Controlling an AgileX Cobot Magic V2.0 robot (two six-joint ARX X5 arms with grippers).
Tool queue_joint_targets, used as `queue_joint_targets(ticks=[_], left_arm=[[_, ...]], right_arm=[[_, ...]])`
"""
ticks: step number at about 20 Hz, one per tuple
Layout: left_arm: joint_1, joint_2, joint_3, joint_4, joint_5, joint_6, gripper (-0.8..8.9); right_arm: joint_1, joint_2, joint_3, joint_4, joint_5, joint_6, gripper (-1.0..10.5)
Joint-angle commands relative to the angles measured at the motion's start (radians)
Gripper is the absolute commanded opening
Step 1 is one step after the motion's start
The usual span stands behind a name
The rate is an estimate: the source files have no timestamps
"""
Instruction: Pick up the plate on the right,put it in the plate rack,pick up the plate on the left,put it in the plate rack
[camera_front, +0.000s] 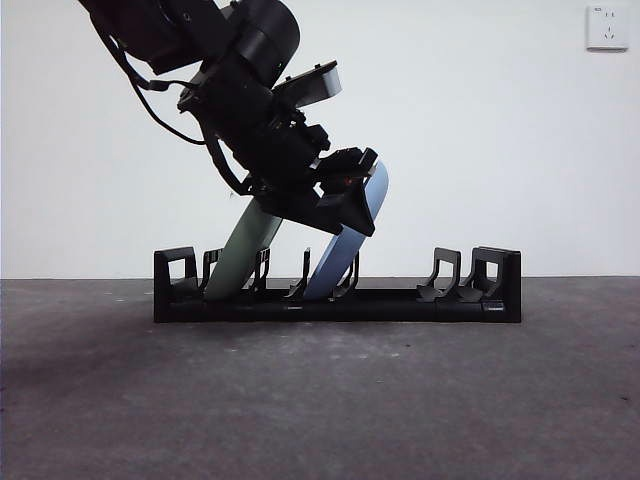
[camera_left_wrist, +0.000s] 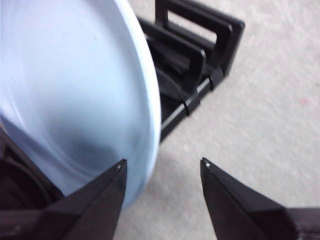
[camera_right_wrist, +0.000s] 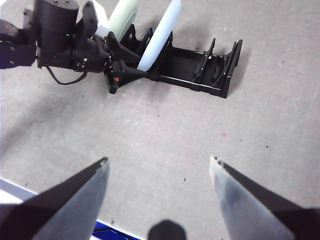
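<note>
The black plate rack (camera_front: 340, 300) lies across the table with two plates leaning in its slots: a pale green plate (camera_front: 245, 250) near its left end and a light blue plate (camera_front: 345, 245) near the middle. My left gripper (camera_front: 350, 205) reaches down from the upper left to the blue plate's top rim. In the left wrist view its jaws stand open (camera_left_wrist: 162, 167), the blue plate (camera_left_wrist: 75, 90) lying just beside one jaw and the rack (camera_left_wrist: 200, 50) behind. My right gripper (camera_right_wrist: 160, 162) hangs open and holds nothing, well back from the rack (camera_right_wrist: 200, 70) and both plates (camera_right_wrist: 160, 35).
The rack's right half holds no plate; only bare prongs and the blocky end (camera_front: 497, 280) stand there. Grey tabletop (camera_front: 320, 400) spreads in front of the rack. A white wall with a socket (camera_front: 607, 27) is behind.
</note>
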Motion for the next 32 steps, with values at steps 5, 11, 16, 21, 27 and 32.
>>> queue_joint_targets(ticks=[5,11,16,21,27,32], left_arm=[[-0.014,-0.153,-0.003,-0.097,0.014,-0.014,2.52],[-0.043,-0.424,-0.003,-0.403,0.014,-0.014,2.51],[-0.047,-0.675,-0.003,-0.732,0.043,-0.067,2.51],[-0.047,-0.875,-0.003,-0.925,0.068,-0.100,2.51],[-0.047,-0.978,-0.003,-0.995,0.066,-0.100,2.51],[-0.047,-0.969,-0.003,-1.001,0.066,-0.100,2.36]], right_arm=[[0.003,0.000,-0.007,-0.010,0.001,-0.013,3.5],[0.003,0.002,-0.007,-0.023,-0.008,-0.041,3.4],[0.003,0.002,-0.007,-0.023,-0.051,-0.061,3.4],[0.003,0.009,-0.007,-0.023,-0.089,-0.065,3.4],[0.003,0.019,-0.007,-0.023,-0.090,-0.064,3.4],[0.003,0.022,-0.007,-0.023,-0.091,-0.064,3.3]])
